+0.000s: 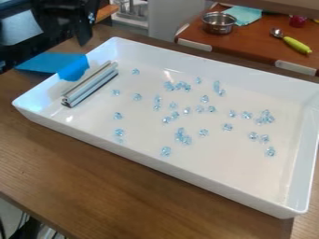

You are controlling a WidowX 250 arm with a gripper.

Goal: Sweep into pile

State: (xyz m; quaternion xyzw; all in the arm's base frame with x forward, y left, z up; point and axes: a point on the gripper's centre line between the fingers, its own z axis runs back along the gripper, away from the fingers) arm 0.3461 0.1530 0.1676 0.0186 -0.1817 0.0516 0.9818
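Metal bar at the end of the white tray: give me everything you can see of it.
The metal bar is long, straight and silvery, with ridges and grooves running its length and a darker near end. It looks like aluminium and shows no bend. It lies on the floor of the white tray, roughly parallel to the short wall at the picture's left. The blue sheet hangs over that wall close by; whether they touch I can't tell. No clear blue bead appears to touch it.

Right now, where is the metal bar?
In the camera view, the metal bar lies inside the white tray near its left end, beside the blue tape, with the scattered blue pieces to its right.
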